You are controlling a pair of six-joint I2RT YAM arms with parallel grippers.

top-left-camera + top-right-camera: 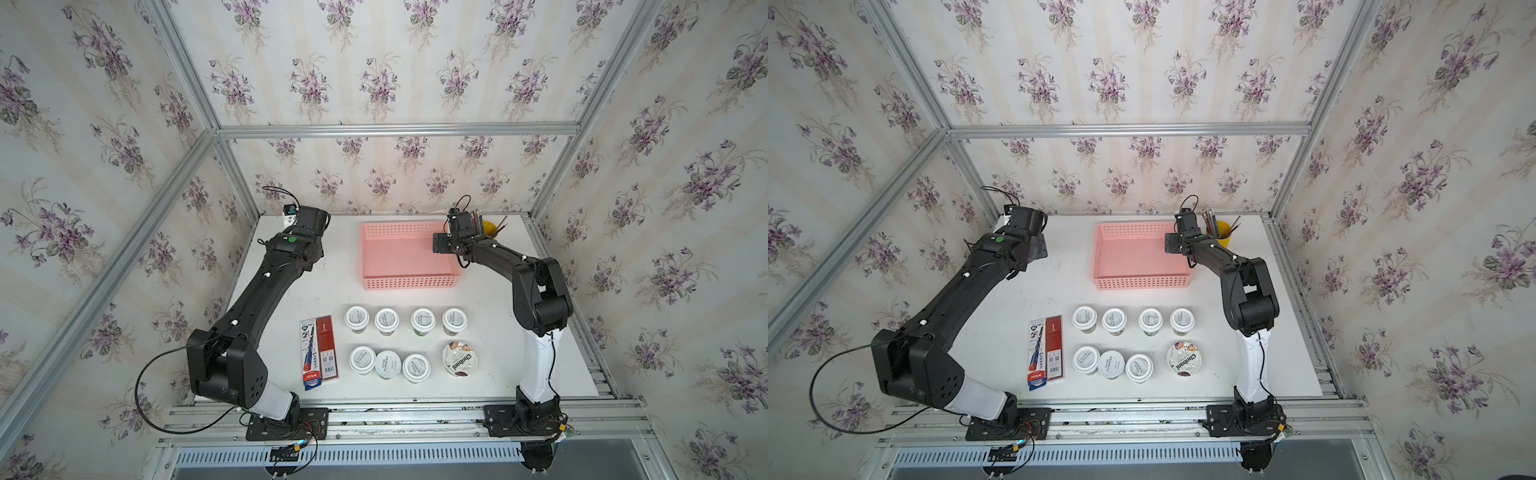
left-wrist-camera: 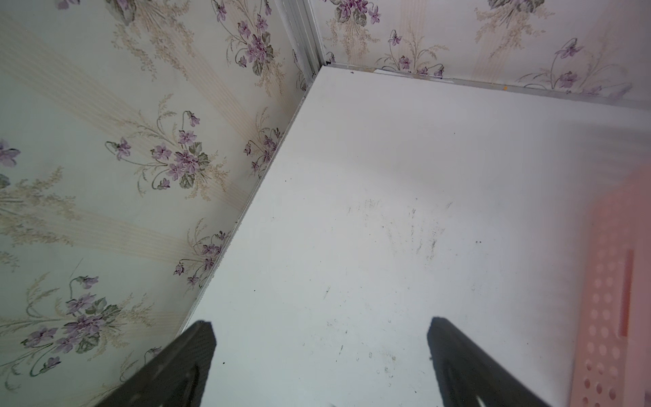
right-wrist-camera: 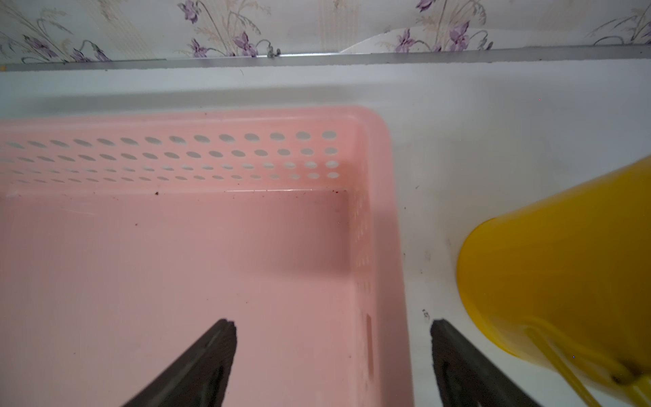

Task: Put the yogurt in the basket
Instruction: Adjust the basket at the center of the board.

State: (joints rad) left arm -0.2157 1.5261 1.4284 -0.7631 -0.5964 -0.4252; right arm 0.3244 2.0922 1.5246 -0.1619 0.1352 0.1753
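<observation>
Several small white-lidded yogurt cups (image 1: 387, 321) stand in two rows at the table's front middle. A wider Chobani cup (image 1: 460, 359) (image 1: 1184, 358) is at the right end of the near row. The pink basket (image 1: 409, 283) (image 1: 1142, 282) sits behind them with nothing in it. My right gripper (image 3: 333, 327) hangs open over the basket's right wall (image 3: 366, 246), with one finger above the floor and the other outside it. My left gripper (image 2: 322, 326) is open over bare table at the back left, and the basket's side (image 2: 606, 317) is beside it.
A yellow pencil cup (image 1: 489, 228) (image 3: 563, 264) stands just right of the basket, close to my right gripper's outer finger. Two flat pen packs (image 1: 320, 351) lie left of the yogurt rows. Papered walls close in the table at the back and sides.
</observation>
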